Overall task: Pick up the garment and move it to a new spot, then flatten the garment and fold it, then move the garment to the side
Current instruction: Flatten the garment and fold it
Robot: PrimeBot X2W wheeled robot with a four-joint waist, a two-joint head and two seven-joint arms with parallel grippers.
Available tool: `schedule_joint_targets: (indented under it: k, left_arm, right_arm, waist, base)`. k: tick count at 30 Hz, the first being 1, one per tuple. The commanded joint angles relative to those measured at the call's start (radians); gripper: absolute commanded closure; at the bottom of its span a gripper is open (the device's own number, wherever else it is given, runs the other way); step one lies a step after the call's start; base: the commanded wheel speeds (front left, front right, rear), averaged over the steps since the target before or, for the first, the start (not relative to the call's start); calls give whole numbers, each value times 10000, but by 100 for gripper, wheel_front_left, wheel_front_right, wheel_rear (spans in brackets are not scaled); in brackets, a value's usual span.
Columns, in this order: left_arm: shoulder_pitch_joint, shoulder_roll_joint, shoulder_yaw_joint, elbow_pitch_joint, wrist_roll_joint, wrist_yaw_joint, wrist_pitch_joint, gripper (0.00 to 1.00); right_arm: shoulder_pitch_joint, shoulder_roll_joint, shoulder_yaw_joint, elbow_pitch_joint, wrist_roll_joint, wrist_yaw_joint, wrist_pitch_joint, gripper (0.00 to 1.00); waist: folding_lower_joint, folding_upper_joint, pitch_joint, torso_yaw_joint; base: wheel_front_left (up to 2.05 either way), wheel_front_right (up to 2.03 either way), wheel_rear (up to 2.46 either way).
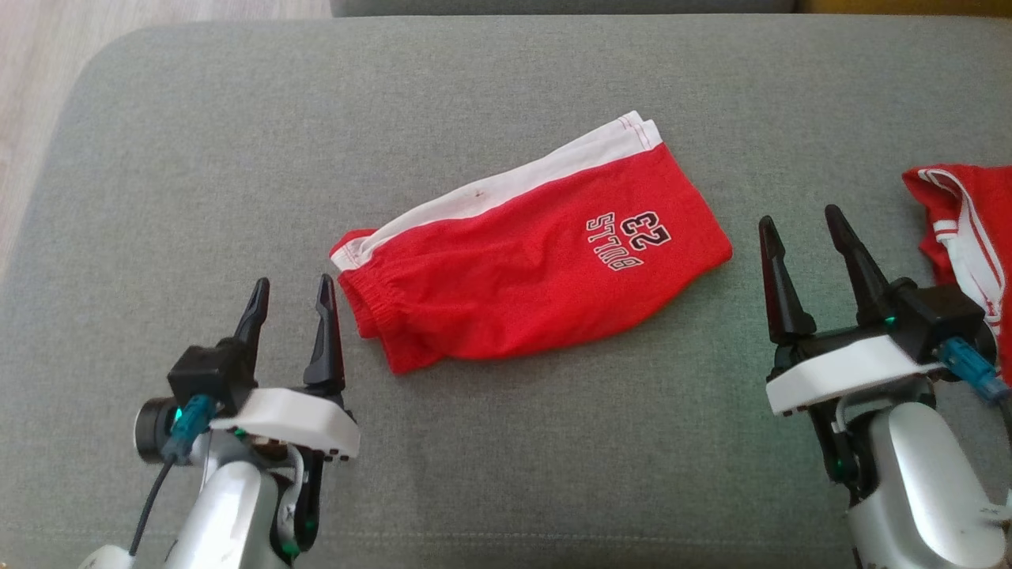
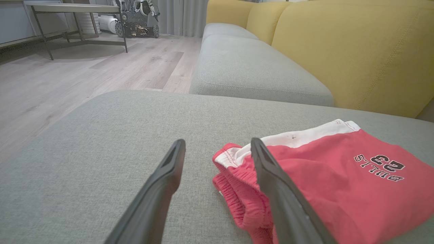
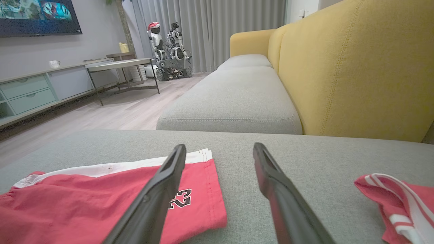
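shorts [image 1: 530,261]: laid at frame centre on cushion [image 1: 198,118] | left gripper [image 1: 292,286]: lower left, fingers spread, nothing held | right gripper [image 1: 800,217]: right, fingers spread, nothing held | handling: judged light, limp, easily bunched; best pinched at waistband and hem corners

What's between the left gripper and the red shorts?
Nothing visible. The open left gripper sits right beside the waistband end of the red shorts, with just bare grey cushion around it.
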Motion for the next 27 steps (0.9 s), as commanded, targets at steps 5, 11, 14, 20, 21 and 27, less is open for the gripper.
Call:
schedule_joint_targets:
  k: [5, 11, 14, 20, 21, 27]
  left_arm:
    - [-316, 246, 284, -271, 96, 54, -122, 0]
    - [-356, 225, 247, -294, 123, 88, -122, 0]
    - [-383, 222, 253, -302, 103, 73, -122, 0]
    - [-697, 136, 149, -425, 133, 21, -122, 0]
    - [-783, 116, 125, -442, 142, 3, -122, 0]
    - [-1268, -33, -3, -480, 217, -86, -122, 0]
  right_arm:
    - [-16, 34, 128, -540, -138, -7, 182, 0]
    - [-1, 32, 97, -594, -168, -7, 286, 0]
    - [-19, 11, 83, -572, -193, -7, 346, 0]
    - [-628, -239, 225, 10, -335, -7, 602, 0]
    - [-800, -269, 269, 182, -349, -7, 640, 0]
    - [-1916, -364, 596, 1814, -301, -7, 749, 0]
  waist:
    - [1, 0, 20, 35]
    - [1, 0, 39, 86]
    - [1, 0, 58, 115]
    - [1, 0, 451, 337]
    - [1, 0, 553, 384]
    - [1, 0, 1144, 654]
  base:
    - [0, 0, 0]
    - [0, 0, 0]
    - [0, 0, 0]
    - [0, 0, 0]
    - [0, 0, 0]
    - [0, 0, 0]
